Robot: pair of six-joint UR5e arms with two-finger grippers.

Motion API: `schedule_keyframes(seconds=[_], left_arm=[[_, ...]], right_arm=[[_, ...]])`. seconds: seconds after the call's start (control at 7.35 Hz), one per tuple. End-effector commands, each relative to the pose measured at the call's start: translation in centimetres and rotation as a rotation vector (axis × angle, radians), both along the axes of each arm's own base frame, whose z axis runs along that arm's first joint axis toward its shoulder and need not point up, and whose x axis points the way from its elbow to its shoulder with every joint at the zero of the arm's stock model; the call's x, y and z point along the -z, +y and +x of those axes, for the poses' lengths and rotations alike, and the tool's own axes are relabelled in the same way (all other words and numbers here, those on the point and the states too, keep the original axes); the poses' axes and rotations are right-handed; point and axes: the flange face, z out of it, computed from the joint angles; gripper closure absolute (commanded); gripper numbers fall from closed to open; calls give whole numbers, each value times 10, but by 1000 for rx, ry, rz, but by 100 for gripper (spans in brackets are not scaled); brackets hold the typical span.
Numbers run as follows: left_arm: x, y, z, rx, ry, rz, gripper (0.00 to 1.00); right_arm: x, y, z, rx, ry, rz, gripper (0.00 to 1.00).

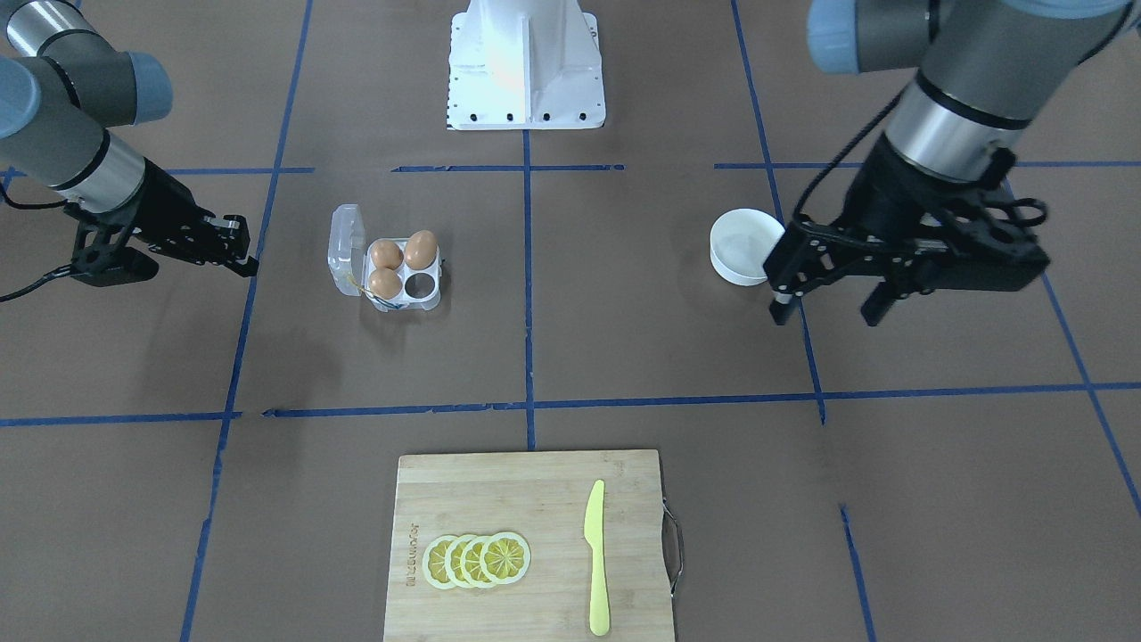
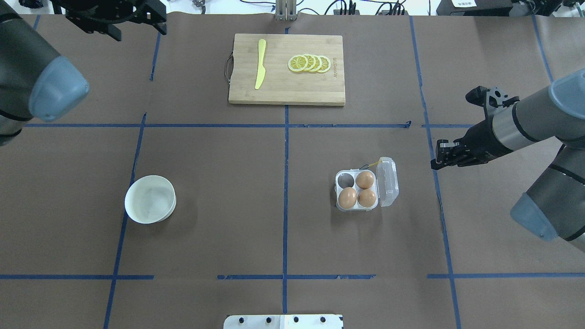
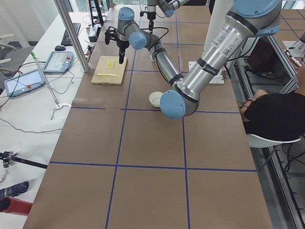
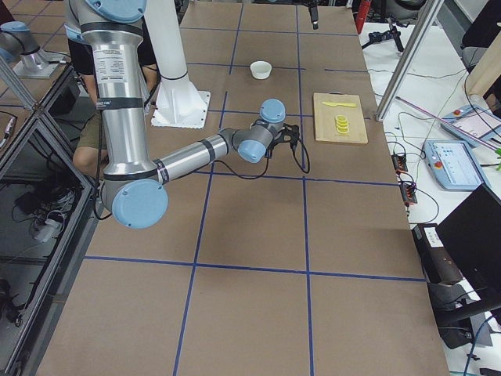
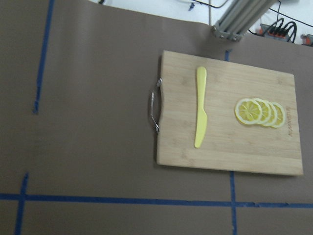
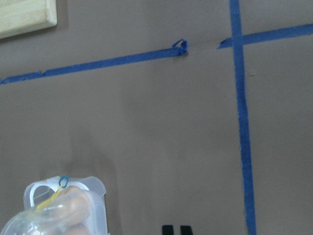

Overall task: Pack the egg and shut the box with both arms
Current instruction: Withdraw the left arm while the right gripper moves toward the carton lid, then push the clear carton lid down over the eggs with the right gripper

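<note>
The box (image 2: 388, 183) lies open, three eggs (image 2: 364, 180) inside; left fingers (image 1: 782, 308) spread wide, empty; right fingers (image 6: 167, 229) together, holding nothing.

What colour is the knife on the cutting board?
Yellow knife; clearest in the left wrist view.

A wooden cutting board (image 2: 283, 89) on the brown tabletop (image 2: 205, 228) (gridded with blue tape (image 2: 286, 137)) carries four overlapping lemon slices (image 2: 310, 63) and a yellow knife (image 2: 260, 64) beside them; a white bowl (image 2: 150, 199) stands well apart.

3 eggs (image 2: 364, 179) | 4 lemon slices (image 2: 310, 63) | 1 each: box (image 2: 387, 182), bowl (image 2: 150, 199), knife (image 2: 260, 64), board (image 2: 286, 91)
</note>
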Motion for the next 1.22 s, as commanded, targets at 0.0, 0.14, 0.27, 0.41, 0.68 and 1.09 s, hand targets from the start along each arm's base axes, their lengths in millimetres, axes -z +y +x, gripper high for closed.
schedule_keyframes(seconds=[0.0,0.14,0.27,0.41,0.68,1.09], left_arm=[[-37,-9,-32,-37,-76,51,0],[-39,-11,-42,-26,-80,52,0],[-44,-11,-43,-24,-84,45,0],[-54,-9,-45,-27,-89,39,0],[-62,-4,-49,-51,-105,64,0],[-134,4,-96,-108,-203,89,0]], right_arm=[[29,33,-51,39,-9,77,100],[56,36,-78,40,-31,85,100],[82,36,-96,45,-66,86,100],[105,30,-112,27,-85,107,100],[177,19,-143,28,-79,103,100],[233,-3,-123,-101,-50,64,0]])
